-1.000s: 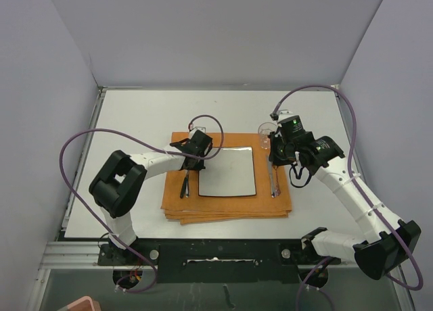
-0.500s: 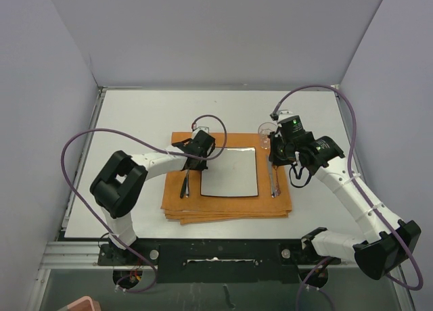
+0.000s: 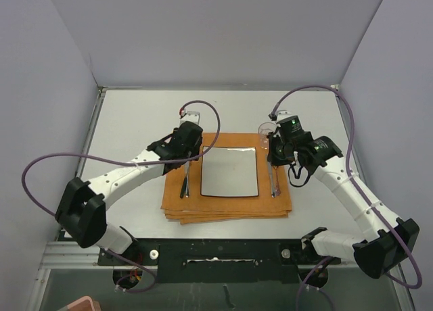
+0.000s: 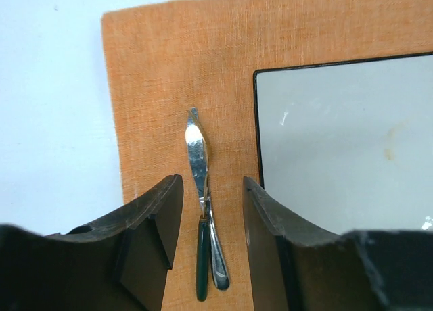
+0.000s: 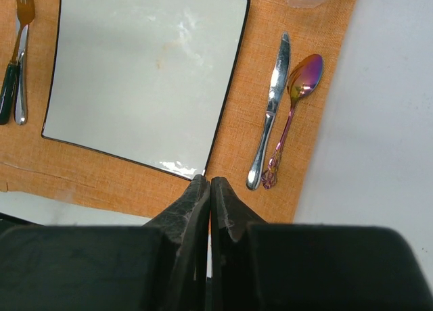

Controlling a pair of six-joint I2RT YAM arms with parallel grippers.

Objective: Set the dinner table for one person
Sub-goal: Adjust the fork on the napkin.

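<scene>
The white surface (image 3: 135, 115) fills the floor of the walled cell, running from the arms' bases at the near edge out to the far wall, and everything else rests on it. The left arm (image 3: 128, 177) reaches in from the near left and the right arm (image 3: 352, 193) from the near right, both bent toward the middle. An orange cloth (image 3: 230, 206), folded in layers that show along its near edge, lies in the middle of the surface. A square white plate (image 3: 230, 172) with a thin dark rim sits flat on the cloth. The left tool (image 4: 211, 182) hovers over the strip of cloth left of the plate, its fingers apart with nothing gripped. The right tool (image 5: 208, 186) hangs by the plate's right edge, its fingers pressed together and empty. Right of the plate a silver knife (image 5: 270, 115) lies on the cloth, with an iridescent purple spoon (image 5: 298, 94) just beside it on the outer side. Left of the plate lie a green-handled fork (image 4: 201, 257) and a silver utensil (image 4: 216, 257), resting against each other. A clear glass (image 3: 266, 130) stands at the cloth's far right corner, beyond the knife and spoon, partly hidden by the right arm.
</scene>
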